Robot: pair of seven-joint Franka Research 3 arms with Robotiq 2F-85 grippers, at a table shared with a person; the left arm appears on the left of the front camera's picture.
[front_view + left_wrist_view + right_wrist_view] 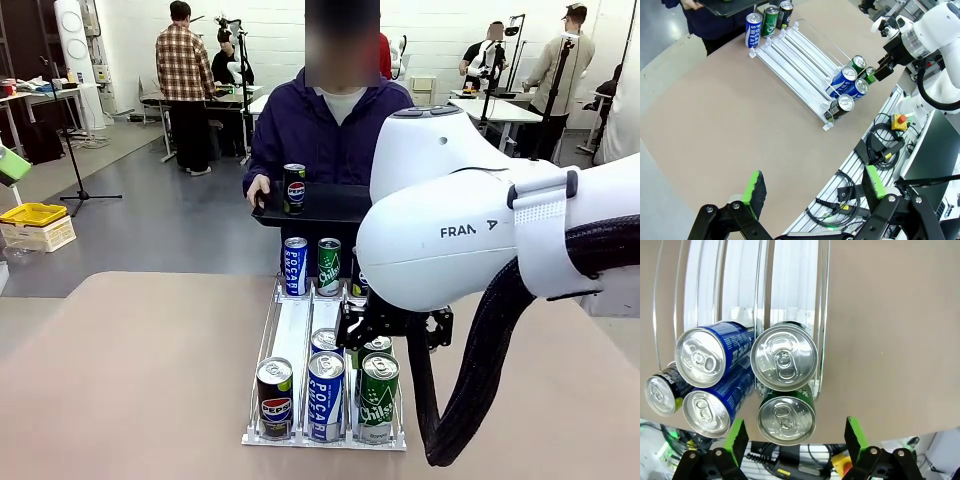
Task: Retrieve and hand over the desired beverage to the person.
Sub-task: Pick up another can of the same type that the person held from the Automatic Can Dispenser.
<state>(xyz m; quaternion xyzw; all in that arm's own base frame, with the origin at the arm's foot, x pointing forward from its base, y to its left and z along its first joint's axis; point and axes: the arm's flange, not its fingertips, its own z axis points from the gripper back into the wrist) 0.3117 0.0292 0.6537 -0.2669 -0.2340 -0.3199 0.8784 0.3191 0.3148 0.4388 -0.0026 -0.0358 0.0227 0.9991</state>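
The person (330, 125), in a dark navy jacket, stands at the far side holding a black tray (330, 205) with a Pepsi can (294, 188) on it. A white three-lane rack (292, 330) holds cans. At its near end stand a Pepsi can (274, 398), a blue Pocari can (325, 395) and a green can (379, 396). My right gripper (392, 335) hangs open just above the green lane; in its wrist view the open gripper (796, 437) straddles the front green can (786, 420). My left gripper (815, 187) is open and holds nothing, high over the table's near edge.
Behind the front row sit a second blue can (702, 357) and a second green can (784, 356). Three more cans (329, 266) stand at the rack's far end. Cables and an emergency-stop button (900, 120) lie beside the table. People work at tables farther off.
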